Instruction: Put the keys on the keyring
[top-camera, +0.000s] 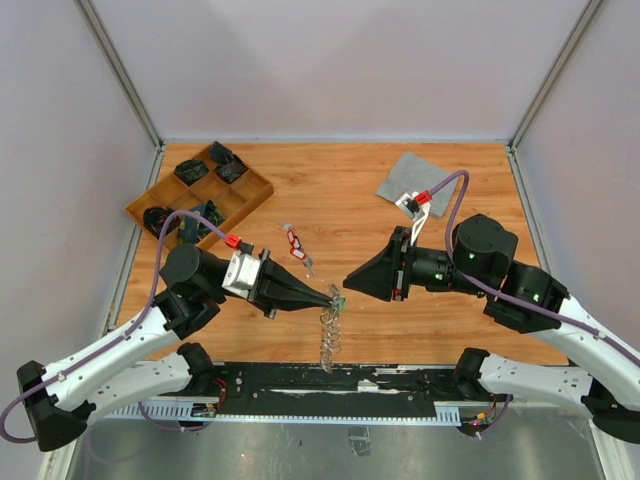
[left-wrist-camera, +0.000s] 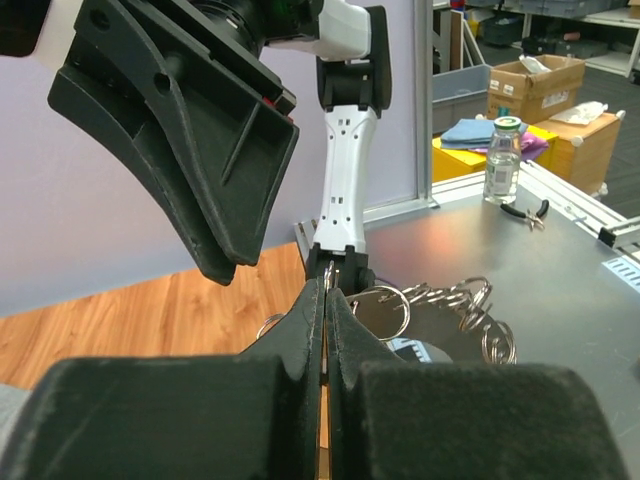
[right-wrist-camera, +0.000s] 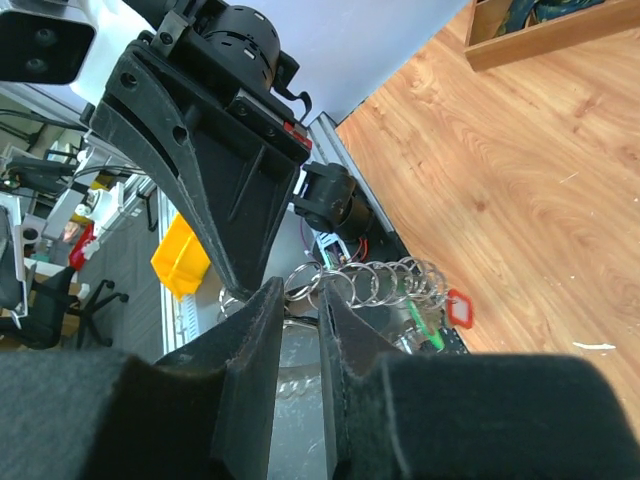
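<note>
My left gripper (top-camera: 336, 297) (left-wrist-camera: 328, 285) is shut on the thin wire of the keyring (top-camera: 330, 338), which hangs from its tip down over the table's near edge. The keyring's small loops (left-wrist-camera: 462, 304) (right-wrist-camera: 400, 283) fan out beside the jaws. A green-tagged key (right-wrist-camera: 428, 336) and a red-tagged key (right-wrist-camera: 458, 308) hang among those loops. My right gripper (top-camera: 350, 281) (right-wrist-camera: 300, 290) faces the left one tip to tip, its jaws a little apart, with one small loop just in front of the fingertips. More keys lie loose on the wood, one with a red tag (top-camera: 294, 240).
A wooden compartment tray (top-camera: 259, 190) holding dark objects stands at the back left. A grey cloth square (top-camera: 405, 176) lies at the back right. The black base rail (top-camera: 330, 378) runs along the near edge under the hanging ring.
</note>
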